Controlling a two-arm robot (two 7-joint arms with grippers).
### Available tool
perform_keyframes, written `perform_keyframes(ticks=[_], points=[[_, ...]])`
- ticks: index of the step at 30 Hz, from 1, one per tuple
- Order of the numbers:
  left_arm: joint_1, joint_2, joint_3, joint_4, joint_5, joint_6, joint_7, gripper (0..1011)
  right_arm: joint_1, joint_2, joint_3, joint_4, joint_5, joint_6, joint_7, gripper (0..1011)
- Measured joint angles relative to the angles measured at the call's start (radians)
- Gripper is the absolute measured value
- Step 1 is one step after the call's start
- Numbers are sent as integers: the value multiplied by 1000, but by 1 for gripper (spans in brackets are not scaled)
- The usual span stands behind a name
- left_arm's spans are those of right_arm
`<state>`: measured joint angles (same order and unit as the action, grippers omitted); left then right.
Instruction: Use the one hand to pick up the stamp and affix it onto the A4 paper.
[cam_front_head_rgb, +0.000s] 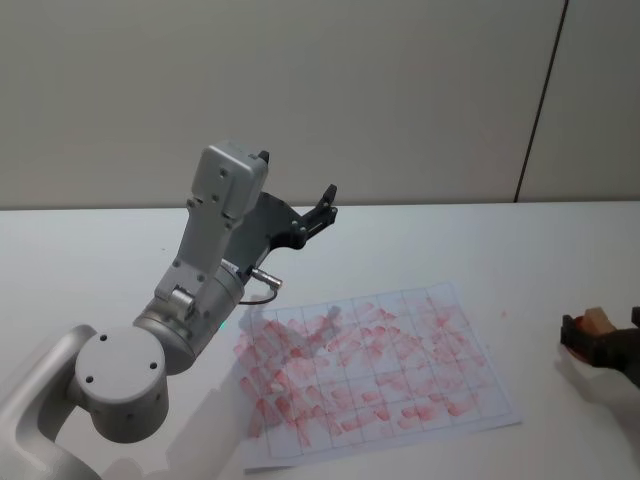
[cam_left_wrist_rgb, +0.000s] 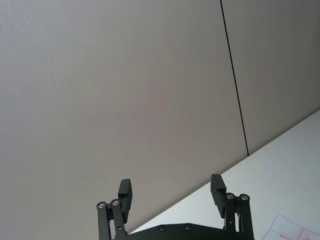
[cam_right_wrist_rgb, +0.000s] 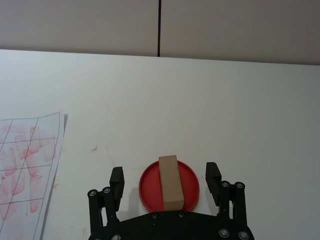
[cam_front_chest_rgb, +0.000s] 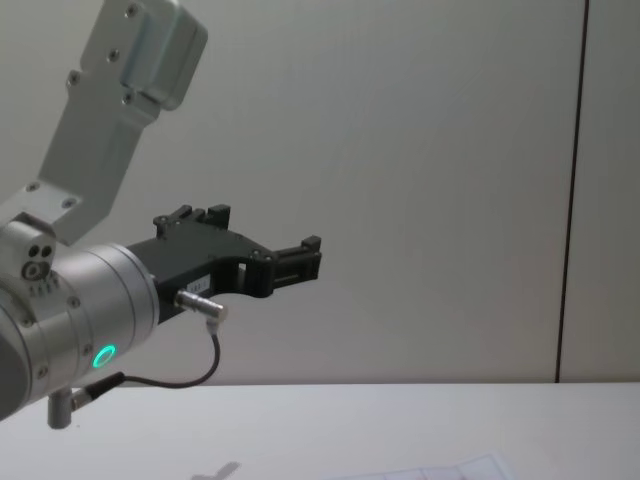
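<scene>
The stamp (cam_right_wrist_rgb: 170, 183) is a brown wooden block standing on a round red pad (cam_right_wrist_rgb: 148, 190) on the white table. My right gripper (cam_right_wrist_rgb: 165, 179) is open, one finger on each side of the block and neither touching it. In the head view the stamp (cam_front_head_rgb: 597, 320) and right gripper (cam_front_head_rgb: 603, 338) sit at the right edge. The A4 paper (cam_front_head_rgb: 370, 370), gridded and covered with red marks, lies flat mid-table, left of the stamp. My left gripper (cam_front_head_rgb: 300, 185) is raised high over the table's far left, open and empty, pointing at the wall; it also shows as left gripper (cam_left_wrist_rgb: 171, 190).
My left arm's grey links (cam_front_head_rgb: 200, 270) rise over the paper's left corner. White tabletop (cam_right_wrist_rgb: 200, 100) stretches beyond the stamp to a beige wall with a dark vertical seam (cam_right_wrist_rgb: 159, 25). A small red smudge (cam_right_wrist_rgb: 94, 148) marks the table between paper and stamp.
</scene>
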<state>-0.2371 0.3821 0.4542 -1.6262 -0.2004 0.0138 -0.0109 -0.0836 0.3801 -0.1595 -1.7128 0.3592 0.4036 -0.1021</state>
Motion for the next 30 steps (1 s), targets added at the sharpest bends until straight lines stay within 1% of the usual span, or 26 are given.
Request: perform_keyframes(ticks=[3, 8, 11, 12, 14, 15, 16, 18, 20, 21, 22, 24, 25, 26, 27, 29, 30], points=[[0, 0, 0, 0, 0, 0, 0, 1001, 4, -5, -3, 9, -6, 4, 0, 994], [0, 0, 0, 0, 0, 0, 0, 1001, 14, -16, -8, 28, -22, 10, 0, 902], [0, 0, 0, 0, 0, 0, 0, 1001, 19, -22, -10, 36, -31, 13, 1, 818], [0, 0, 0, 0, 0, 0, 0, 1001, 21, -24, -12, 39, -35, 14, 1, 763], [0, 0, 0, 0, 0, 0, 0, 1001, 23, -26, -12, 42, -39, 16, 0, 729], [0, 0, 0, 0, 0, 0, 0, 1001, 24, -28, -13, 44, -42, 17, -1, 676], [0, 0, 0, 0, 0, 0, 0, 1001, 25, -29, -13, 45, -44, 18, -2, 646], [0, 0, 0, 0, 0, 0, 0, 1001, 25, -31, -13, 46, -47, 21, -4, 616], [0, 0, 0, 0, 0, 0, 0, 1001, 26, -33, -13, 48, -51, 25, -9, 534], [0, 0, 0, 0, 0, 0, 0, 1001, 26, -33, -13, 48, -52, 26, -10, 510], [0, 0, 0, 0, 0, 0, 0, 1001, 26, -34, -13, 48, -54, 28, -13, 448], [0, 0, 0, 0, 0, 0, 0, 1002, 26, -35, -12, 48, -56, 32, -16, 418], [0, 0, 0, 0, 0, 0, 0, 1001, 25, -35, -12, 48, -58, 34, -19, 389], [0, 0, 0, 0, 0, 0, 0, 1001, 24, -36, -11, 48, -59, 36, -21, 331], [0, 0, 0, 0, 0, 0, 0, 1001, 24, -36, -11, 48, -60, 38, -23, 331], [0, 0, 0, 0, 0, 0, 0, 1001, 22, -37, -9, 46, -62, 42, -27, 252], [0, 0, 0, 0, 0, 0, 0, 1001, 21, -37, -9, 45, -63, 44, -28, 235]])
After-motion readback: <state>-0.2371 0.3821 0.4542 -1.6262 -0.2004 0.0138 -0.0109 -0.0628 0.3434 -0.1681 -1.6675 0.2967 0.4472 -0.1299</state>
